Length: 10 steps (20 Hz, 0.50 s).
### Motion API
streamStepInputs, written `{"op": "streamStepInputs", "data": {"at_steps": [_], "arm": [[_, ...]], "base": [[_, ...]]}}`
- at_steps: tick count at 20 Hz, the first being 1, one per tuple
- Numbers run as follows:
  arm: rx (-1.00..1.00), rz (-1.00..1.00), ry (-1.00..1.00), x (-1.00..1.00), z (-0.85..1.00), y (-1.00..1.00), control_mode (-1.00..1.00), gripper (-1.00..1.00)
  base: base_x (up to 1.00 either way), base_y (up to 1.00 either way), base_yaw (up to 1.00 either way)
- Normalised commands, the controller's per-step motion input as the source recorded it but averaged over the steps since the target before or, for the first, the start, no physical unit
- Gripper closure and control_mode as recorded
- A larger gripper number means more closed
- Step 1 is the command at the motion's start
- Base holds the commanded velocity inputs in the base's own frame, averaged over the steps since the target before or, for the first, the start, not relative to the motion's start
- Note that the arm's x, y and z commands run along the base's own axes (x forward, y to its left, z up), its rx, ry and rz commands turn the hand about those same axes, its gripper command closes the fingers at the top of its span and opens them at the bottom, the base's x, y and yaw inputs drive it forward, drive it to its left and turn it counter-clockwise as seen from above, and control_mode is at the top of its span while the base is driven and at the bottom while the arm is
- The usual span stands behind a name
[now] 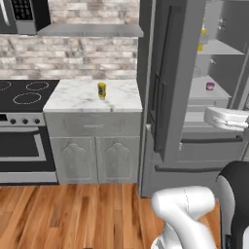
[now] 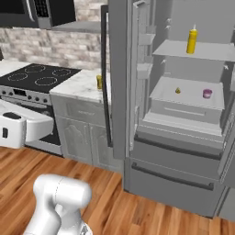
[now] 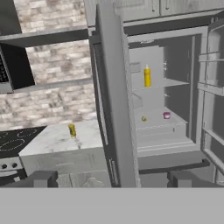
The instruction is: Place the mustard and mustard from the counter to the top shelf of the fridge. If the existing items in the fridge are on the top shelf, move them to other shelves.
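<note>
- Left base view: short mustard bottle (image 1: pixel 101 90) stands on the marble surface (image 1: pixel 78 99) beside the fridge (image 1: pixel 168 97).
- Right base view: tall mustard bottle (image 2: pixel 192 40) stands upright on the top shelf (image 2: pixel 174 49); pink cup (image 2: pixel 207 93) and yellow wedge (image 2: pixel 177 90) sit on the shelf below.
- Hand view: end effector (image 3: pixel 112 178) is spread wide, grasping nothing.

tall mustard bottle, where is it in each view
Left base view: tall mustard bottle at upper right, on the top shelf, partly cut off by the fridge door.
Right base view: upper right, upright on that shelf.
Hand view: right of centre, same shelf.
Shared landmark: pink cup on the shelf below.
</note>
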Motion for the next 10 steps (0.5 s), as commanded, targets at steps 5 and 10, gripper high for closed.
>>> {"op": "streamStepInputs", "data": {"at_steps": [5, 10], "arm": [[0.00, 0.00, 0.00, 0.00, 0.00, 0.00, 1.00, -1.00], [0.00, 0.00, 0.00, 0.00, 0.00, 0.00, 1.00, -1.00]], "base": [[0.79, 0.63, -0.03], [0.51, 1.00, 0.05]]}}
